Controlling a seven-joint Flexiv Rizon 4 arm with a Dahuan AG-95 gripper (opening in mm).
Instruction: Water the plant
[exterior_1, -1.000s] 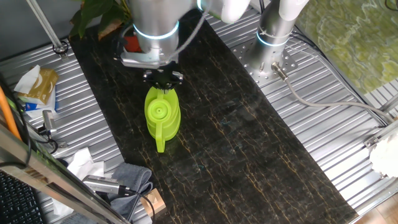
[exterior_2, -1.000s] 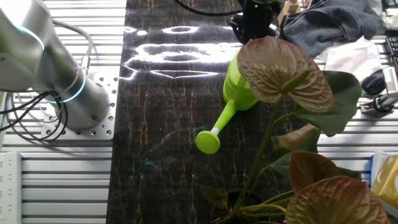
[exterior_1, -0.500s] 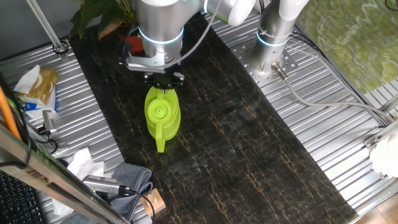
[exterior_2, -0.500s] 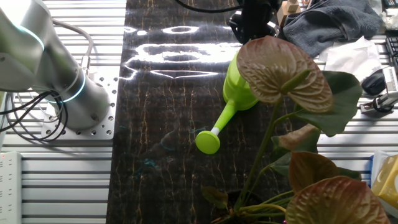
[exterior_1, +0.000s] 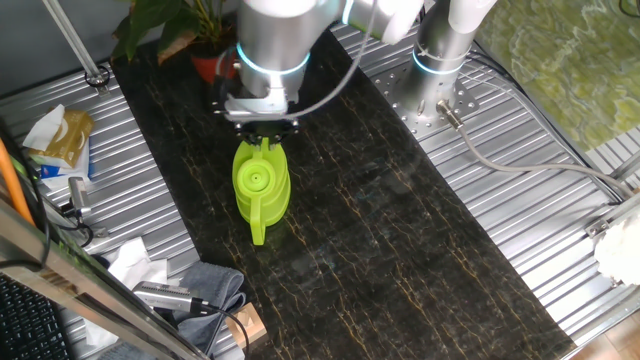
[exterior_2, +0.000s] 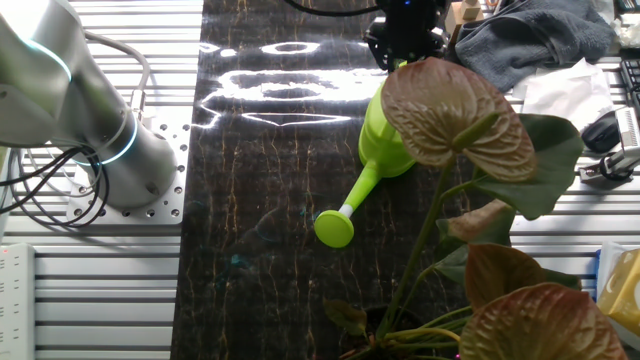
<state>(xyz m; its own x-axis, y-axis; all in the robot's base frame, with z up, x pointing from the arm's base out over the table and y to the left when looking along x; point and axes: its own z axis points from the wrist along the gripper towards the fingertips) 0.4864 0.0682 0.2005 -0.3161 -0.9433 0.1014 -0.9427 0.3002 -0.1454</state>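
Here, a dark marbled worktop (exterior_1: 400, 230), laid as a long strip over ribbed metal, with the silver arm (exterior_1: 275, 40) reaching down over its far end

Below the wrist, the black gripper (exterior_1: 262, 132) right at the back of the lime-green watering can (exterior_1: 261, 190), against or just above the can's upper rear edge; impossible to tell how wide the jaws stand, or whether anything is gripped, since the wrist hides them in one fixed view and a leaf covers them in the other

Watering can upright on the worktop near the middle of its width, handle toward the clutter side in one fixed view, spout and round rose (exterior_2: 335, 226) stretched along the strip in the other fixed view

At the far end of the worktop, close to its corner, the plant (exterior_1: 175, 25): broad dark green leaves, several reddish-brown ones large in the other fixed view (exterior_2: 455, 115), thin green stems running down to a small orange-red pot (exterior_1: 215, 66), partly hidden behind the arm

Off the worktop's long edge, a grey cloth (exterior_1: 205, 290) and crumpled paper (exterior_1: 130, 262)
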